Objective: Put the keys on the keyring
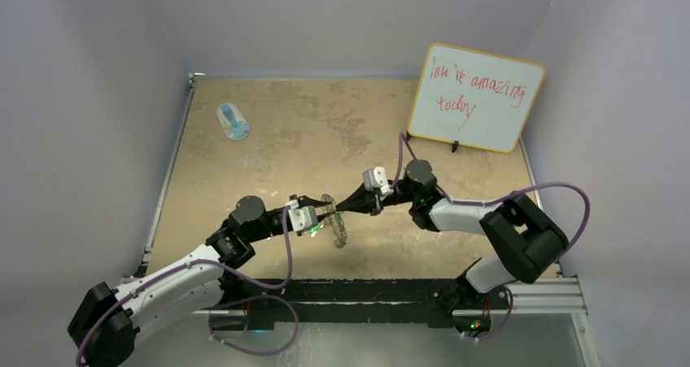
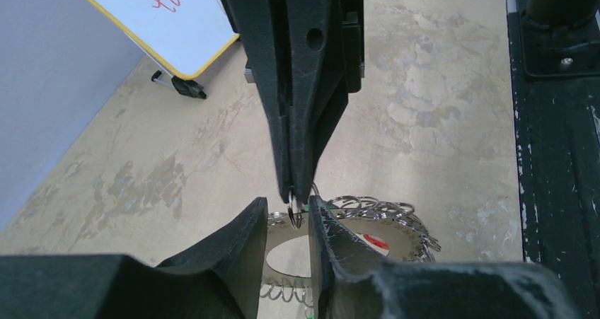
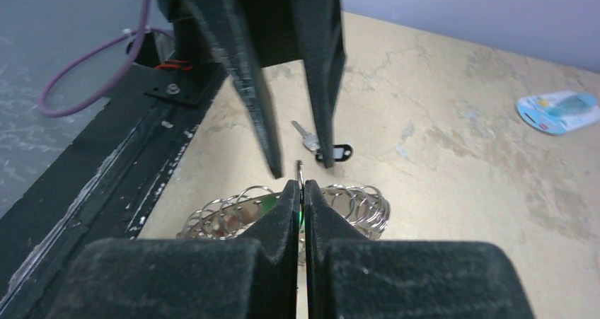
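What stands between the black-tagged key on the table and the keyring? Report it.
Nothing lies on the table between the black-tagged key and the keyring. Just over the keyring, though, the open left gripper and the right gripper, shut on a small wire loop, meet tip to tip.

We reach both arms inward, forearms low and nearly level, so the tips meet near the middle. Our left end effector (image 1: 326,212) points right with its jaws a little apart. Our right end effector (image 1: 342,211) points left, jaws pressed together, its tip apparently nosing into the left one's gap; contact between the fingers is unclear.
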Robot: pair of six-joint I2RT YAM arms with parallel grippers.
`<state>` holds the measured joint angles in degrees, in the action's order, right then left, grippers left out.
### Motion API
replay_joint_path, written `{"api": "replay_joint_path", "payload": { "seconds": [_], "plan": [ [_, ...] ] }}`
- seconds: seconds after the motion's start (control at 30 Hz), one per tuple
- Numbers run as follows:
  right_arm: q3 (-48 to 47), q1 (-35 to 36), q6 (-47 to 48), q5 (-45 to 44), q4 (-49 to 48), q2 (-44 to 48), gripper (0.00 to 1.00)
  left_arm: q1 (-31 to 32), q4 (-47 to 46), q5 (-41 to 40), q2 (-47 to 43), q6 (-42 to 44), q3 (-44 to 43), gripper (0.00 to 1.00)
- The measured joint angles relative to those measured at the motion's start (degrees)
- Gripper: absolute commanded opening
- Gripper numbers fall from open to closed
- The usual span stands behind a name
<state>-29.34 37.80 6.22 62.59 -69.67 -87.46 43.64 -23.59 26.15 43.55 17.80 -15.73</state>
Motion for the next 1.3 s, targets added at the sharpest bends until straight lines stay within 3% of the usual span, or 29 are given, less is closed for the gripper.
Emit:
{"api": "replay_joint_path", "payload": {
  "seconds": [0.27,0.5,0.87,1.3],
  "plan": [
    [-13.57,1.03,10.54,-11.21,39.32,7.87,0.0,0.0,-1.97,-2.6,-1.64,0.9,0.0,0.33],
    [-16.9,2.38,13.49,-23.43,59.04,10.78,0.0,0.02,-2.71,-3.28,0.79,0.94,0.0,0.33],
    [-19.26,5.4,15.89,-27.98,72.06,14.01,0.0,0.02,-3.58,-2.93,2.82,2.62,-0.13,0.33],
    [-21.38,6.43,16.37,-29.14,76.37,14.01,0.0,0.02,-5.22,2.45,8.72,2.8,-2.91,0.25]
  ]
}}
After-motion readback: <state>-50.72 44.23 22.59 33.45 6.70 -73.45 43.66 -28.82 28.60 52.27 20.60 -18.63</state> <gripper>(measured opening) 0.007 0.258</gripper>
